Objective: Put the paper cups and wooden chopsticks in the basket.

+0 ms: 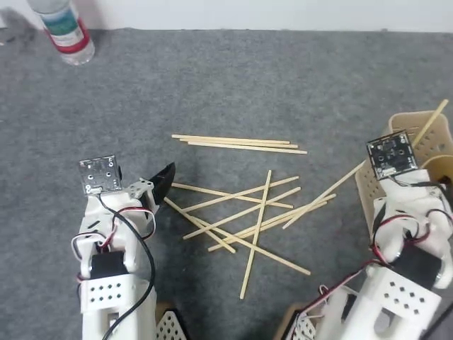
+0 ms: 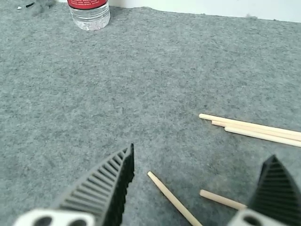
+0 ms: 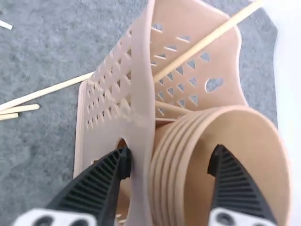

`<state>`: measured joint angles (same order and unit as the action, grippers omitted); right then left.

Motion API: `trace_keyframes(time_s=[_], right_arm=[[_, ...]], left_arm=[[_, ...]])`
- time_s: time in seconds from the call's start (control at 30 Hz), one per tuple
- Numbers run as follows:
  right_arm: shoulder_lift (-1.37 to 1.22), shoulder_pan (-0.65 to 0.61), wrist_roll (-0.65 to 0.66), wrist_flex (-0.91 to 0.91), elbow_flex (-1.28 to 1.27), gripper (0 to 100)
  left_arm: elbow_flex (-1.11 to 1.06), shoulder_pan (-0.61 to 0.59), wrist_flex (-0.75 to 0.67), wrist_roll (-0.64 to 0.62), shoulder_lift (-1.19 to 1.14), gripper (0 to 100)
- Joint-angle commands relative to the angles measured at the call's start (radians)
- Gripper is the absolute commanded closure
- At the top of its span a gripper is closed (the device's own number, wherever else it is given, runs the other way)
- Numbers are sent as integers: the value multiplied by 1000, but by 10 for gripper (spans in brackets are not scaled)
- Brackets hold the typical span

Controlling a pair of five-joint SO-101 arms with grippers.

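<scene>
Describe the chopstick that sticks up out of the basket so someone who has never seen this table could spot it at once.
Look to the right edge of the grey mat, where a tan perforated basket stands. One chopstick leans inside it, its tip poking up past the rim. The loose chopsticks nearby all lie flat on the mat.

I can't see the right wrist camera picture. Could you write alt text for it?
The right gripper, open, hangs over a beige basket that holds a nested stack of paper cups and a chopstick leaning out over its rim. More chopsticks lie on the grey mat beside the basket.
</scene>
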<state>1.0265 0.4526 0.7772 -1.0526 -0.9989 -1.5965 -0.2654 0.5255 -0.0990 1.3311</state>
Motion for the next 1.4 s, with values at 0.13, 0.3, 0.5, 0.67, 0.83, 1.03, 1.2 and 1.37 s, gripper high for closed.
trace_keyframes(time_s=[0.13, 0.3, 0.5, 0.67, 0.83, 1.03, 1.2, 1.37], right_arm=[[-44, 2, -18, -18, -190, 764], [-44, -1, -95, -159, 115, 763], [-44, -18, -184, -371, 674, 762], [-44, -136, -183, -541, 959, 761], [-48, -278, -244, -659, 1031, 762], [-51, -510, -376, -705, 901, 762], [-45, -722, -489, -541, 582, 764], [-45, -808, -436, -260, 232, 764]], left_arm=[[5, 0, -18, 12, 11, 614], [5, 0, -20, 12, 11, 614], [5, 2, -20, 12, 11, 614], [5, 2, -20, 12, 11, 614], [5, 2, -20, 12, 11, 614], [5, 2, -20, 12, 11, 614], [5, 2, -20, 12, 11, 614], [5, 2, -20, 12, 11, 614]])
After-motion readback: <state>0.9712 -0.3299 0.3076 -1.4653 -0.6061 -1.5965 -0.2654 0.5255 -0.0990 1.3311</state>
